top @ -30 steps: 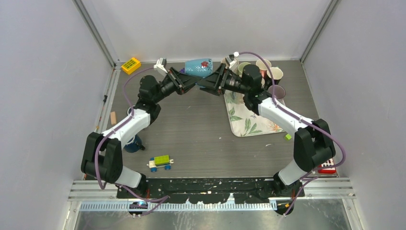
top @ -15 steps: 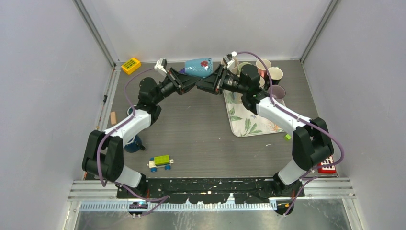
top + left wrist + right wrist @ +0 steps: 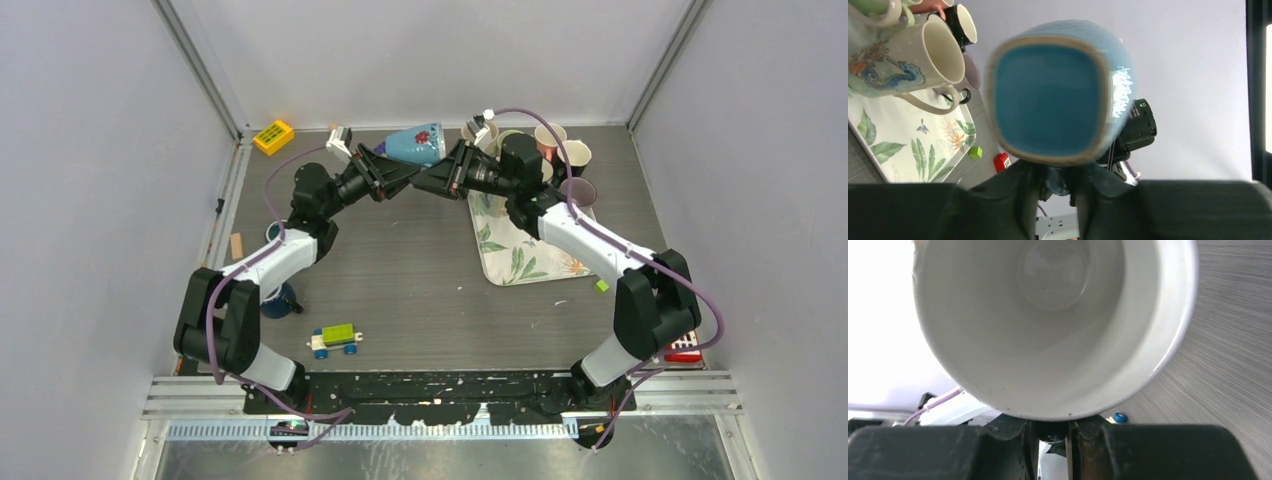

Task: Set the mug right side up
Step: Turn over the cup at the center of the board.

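The blue mug (image 3: 415, 143) hangs in the air at the back of the table, lying on its side between both grippers. My left gripper (image 3: 393, 170) is opening to let go of it on the left; the left wrist view shows its blue squarish base (image 3: 1050, 95) above the fingers (image 3: 1018, 195), with a blue part between them. My right gripper (image 3: 435, 178) is shut on it from the right; the right wrist view looks into its white inside (image 3: 1048, 315), with the fingers (image 3: 1093, 440) closed just under the rim.
Several mugs (image 3: 550, 140) stand at the back of a floral mat (image 3: 515, 250) on the right. A yellow block (image 3: 273, 136) lies back left, a toy car (image 3: 335, 340) near the front, a green cube (image 3: 601, 286) and a red brick (image 3: 684, 347) at the right.
The mug has barely moved. The right gripper has closed on it, and the left gripper has begun to open.
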Controlling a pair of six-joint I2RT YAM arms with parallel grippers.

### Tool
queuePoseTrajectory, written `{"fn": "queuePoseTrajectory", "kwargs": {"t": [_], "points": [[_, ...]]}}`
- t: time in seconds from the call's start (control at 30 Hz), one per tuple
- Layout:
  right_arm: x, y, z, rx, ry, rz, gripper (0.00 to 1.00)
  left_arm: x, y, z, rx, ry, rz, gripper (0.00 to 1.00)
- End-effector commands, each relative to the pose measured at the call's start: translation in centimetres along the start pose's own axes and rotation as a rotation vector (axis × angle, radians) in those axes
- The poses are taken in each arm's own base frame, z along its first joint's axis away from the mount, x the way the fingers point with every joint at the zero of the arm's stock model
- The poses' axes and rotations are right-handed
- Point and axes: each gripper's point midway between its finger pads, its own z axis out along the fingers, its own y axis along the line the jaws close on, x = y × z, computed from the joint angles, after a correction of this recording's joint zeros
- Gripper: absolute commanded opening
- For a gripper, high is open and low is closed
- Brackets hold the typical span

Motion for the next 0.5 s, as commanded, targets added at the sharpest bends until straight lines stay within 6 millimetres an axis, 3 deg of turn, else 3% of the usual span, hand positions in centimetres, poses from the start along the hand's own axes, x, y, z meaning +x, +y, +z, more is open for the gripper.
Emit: {"fn": "queuePoseTrajectory", "kwargs": {"t": [0.0,0.03,0.2,0.33,0.47], "points": [[-0.7,0.6,-1.3,0.126,-0.055,-0.139,0.01,0.4,-1.1,-0.2,0.034,0.01,0.101,0.43],[-0.7,0.3,-1.6,0.156,-0.062,-0.158,0.01,0.4,-0.7,-0.2,0.012,0.01,0.105,0.51],[-0.6,-1.5,-3.3,0.307,-0.093,-0.216,0.01,0.8,1.9,-0.5,-0.109,0.017,0.125,0.69],[-0.2,-3.4,-5.0,0.457,-0.095,-0.268,0.01,1.4,5.8,-1.9,-0.325,0.027,0.15,0.77],[0.5,-5.1,-7.1,0.585,-0.094,-0.308,0.01,1.3,7.5,-3.5,-0.455,0.021,0.214,0.82]]}}
